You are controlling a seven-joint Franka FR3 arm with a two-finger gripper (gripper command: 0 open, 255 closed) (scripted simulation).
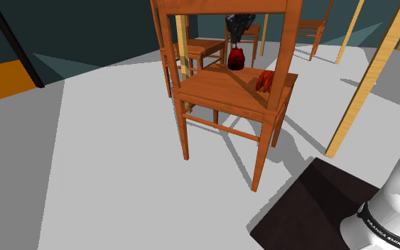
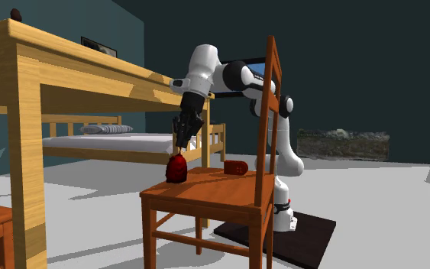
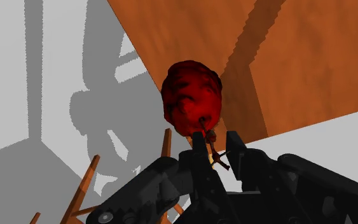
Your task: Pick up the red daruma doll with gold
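The dark red daruma doll stands on the far corner of a wooden chair's seat. In the second exterior view the doll rests near the seat's left edge, and my gripper comes down on its top from above. My gripper hangs just over the doll behind the chair's back rail. In the wrist view the doll lies just beyond the gripper. The two fingers stand close together and pinch a thin gold-red piece at the doll's top.
A small red-orange thing lies on the same seat, nearer the backrest. More wooden chairs stand behind. A big wooden table rises at the second exterior view's left. My stand sits on a dark mat on the grey floor.
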